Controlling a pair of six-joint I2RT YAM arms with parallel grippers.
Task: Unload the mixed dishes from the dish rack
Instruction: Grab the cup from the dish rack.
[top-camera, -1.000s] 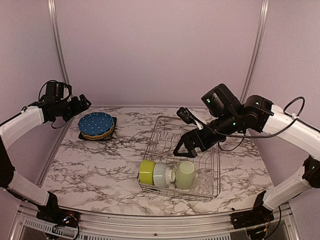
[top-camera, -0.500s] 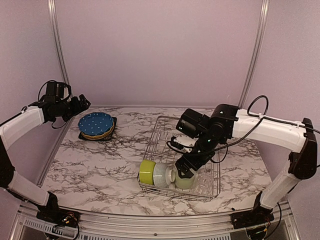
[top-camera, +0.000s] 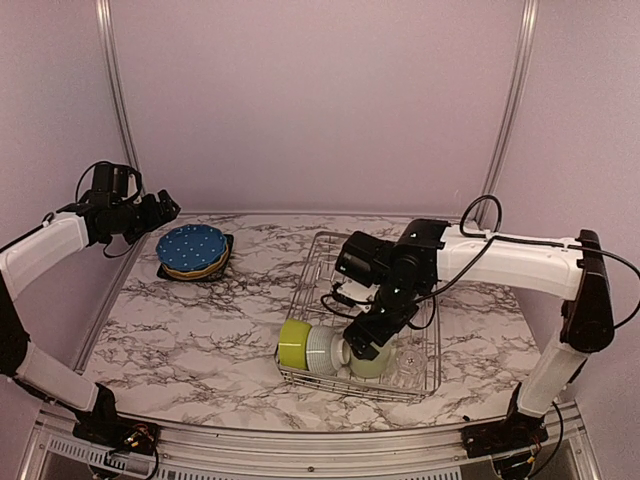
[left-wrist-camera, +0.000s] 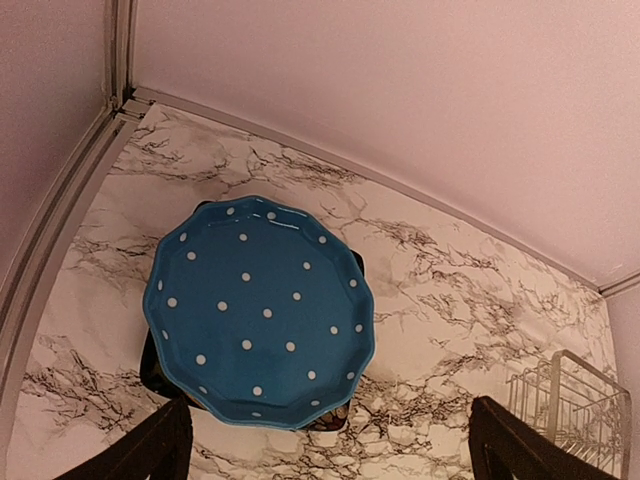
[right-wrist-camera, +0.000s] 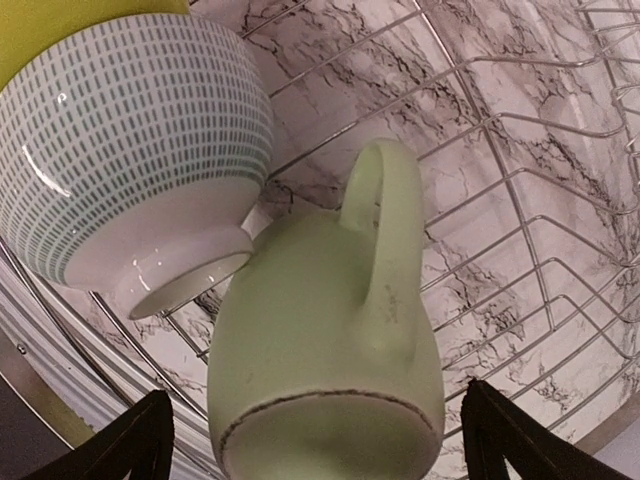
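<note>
At the far left, the left gripper (left-wrist-camera: 330, 445) is held above the table with its jaws apart and nothing between them. Below it, the blue dotted plate (left-wrist-camera: 258, 310) is already stacked on other plates, outside the dish rack (top-camera: 325, 262).

In the rack's near end, the lime-green bowl (top-camera: 294, 342), the white ribbed bowl (right-wrist-camera: 130, 130), the pale green mug (right-wrist-camera: 330, 350) and the small clear glass (top-camera: 410, 365) are packed in a row. The mug is laid on its side, handle towards the right gripper (right-wrist-camera: 318, 432), whose jaws are spread wide on either side of the mug and not yet closed.

Several risks are judged likely. The handle could be struck if the descent is misaligned. The glazed, rounded body could be squeezed out of a shallow grip. The ribbed bowl, seated close against the mug, could be tipped when the mug is lifted, and the glass could be knocked. A fingertip could also be snagged on the wires.
</note>
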